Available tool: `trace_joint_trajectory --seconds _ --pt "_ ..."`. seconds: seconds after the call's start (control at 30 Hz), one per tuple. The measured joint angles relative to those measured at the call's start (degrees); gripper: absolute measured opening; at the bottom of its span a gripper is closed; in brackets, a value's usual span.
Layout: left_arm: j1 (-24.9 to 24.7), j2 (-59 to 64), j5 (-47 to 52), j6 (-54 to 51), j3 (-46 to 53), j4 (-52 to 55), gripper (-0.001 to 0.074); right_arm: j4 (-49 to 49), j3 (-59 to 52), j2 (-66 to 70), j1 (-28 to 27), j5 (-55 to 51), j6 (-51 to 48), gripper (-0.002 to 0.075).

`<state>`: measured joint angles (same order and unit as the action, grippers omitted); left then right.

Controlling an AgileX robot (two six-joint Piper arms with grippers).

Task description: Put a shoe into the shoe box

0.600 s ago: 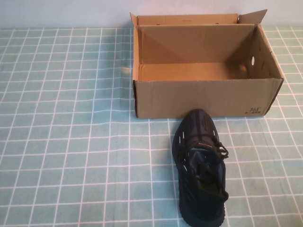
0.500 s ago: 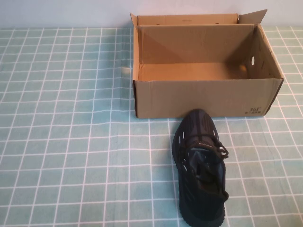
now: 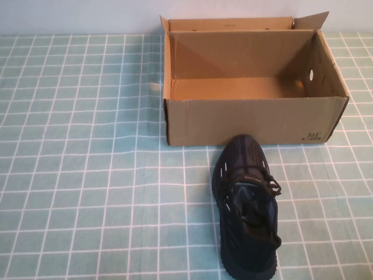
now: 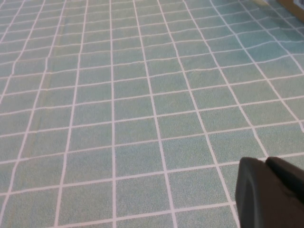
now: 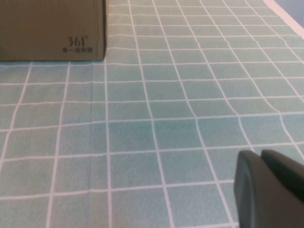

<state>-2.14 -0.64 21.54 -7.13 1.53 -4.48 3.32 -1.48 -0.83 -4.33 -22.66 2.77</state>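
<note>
High view: the shoe (image 3: pixel 247 205) lies on the checked cloth (image 3: pixel 87 175), toe touching the open shoe box (image 3: pixel 250 119); left gripper (image 4: pixel 270 192) and right gripper (image 5: pixel 268 187) are out of view

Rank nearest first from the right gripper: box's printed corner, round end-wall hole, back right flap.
1. Printed corner, shoe box's near right.
2. Round hole, right end wall.
3. Back flap, far right.
Right gripper sits before that corner; left gripper over bare cloth.
</note>
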Motion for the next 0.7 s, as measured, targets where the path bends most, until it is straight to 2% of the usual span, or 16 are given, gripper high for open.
trace_joint_trajectory --seconds 0.47,0.6,0.7 --pt "0.0 0.0 0.0 0.0 0.0 0.0 -0.0004 -1.2 0.0 0.0 0.0 1.5 0.0 -0.0010" --pt "0.0 0.0 0.0 0.0 0.0 0.0 -0.0004 -4.8 0.0 0.0 0.0 1.7 0.0 -0.0010" --pt "0.0 0.0 0.0 0.0 0.0 0.0 -0.0004 -11.3 0.0 0.0 0.0 2.8 1.6 -0.0010"
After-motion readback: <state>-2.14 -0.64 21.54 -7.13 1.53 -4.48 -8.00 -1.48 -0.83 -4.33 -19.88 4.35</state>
